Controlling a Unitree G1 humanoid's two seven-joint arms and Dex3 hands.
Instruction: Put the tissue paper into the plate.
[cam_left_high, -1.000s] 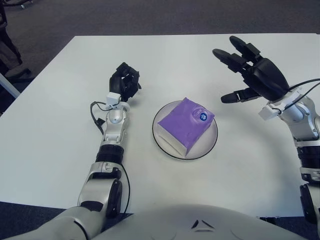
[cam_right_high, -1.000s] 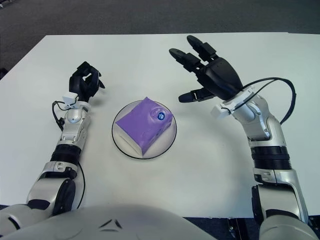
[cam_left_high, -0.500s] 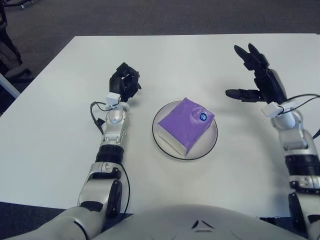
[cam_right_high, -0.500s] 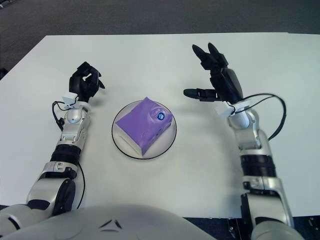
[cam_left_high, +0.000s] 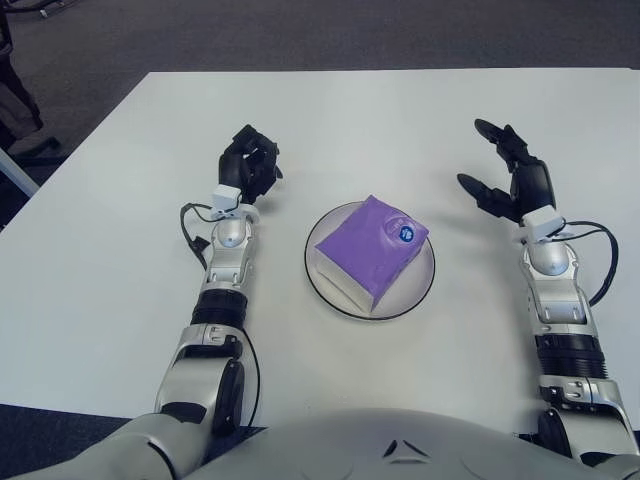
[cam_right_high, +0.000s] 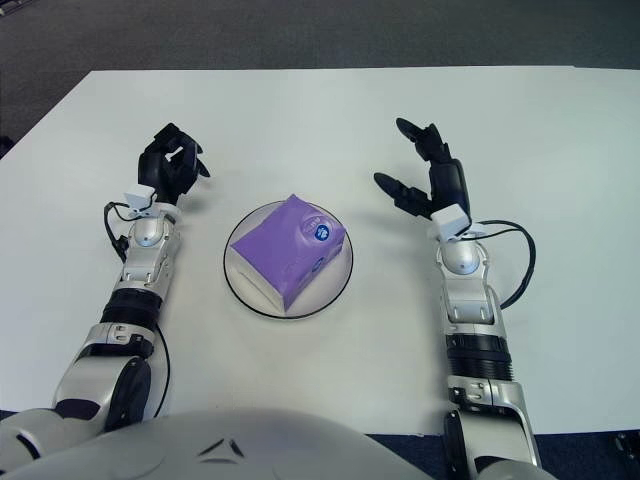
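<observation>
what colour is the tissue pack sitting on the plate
Purple, with a small blue round sticker on top. The tissue pack shows best in the left eye view.

White table filling most of the frame, dark grey carpeted floor along the top edge and upper left, dark indistinct object at far upper left

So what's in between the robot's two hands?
The plate with the purple tissue pack on it sits between the left hand and right hand. Both eye views show only bare table on each side of it.
</observation>
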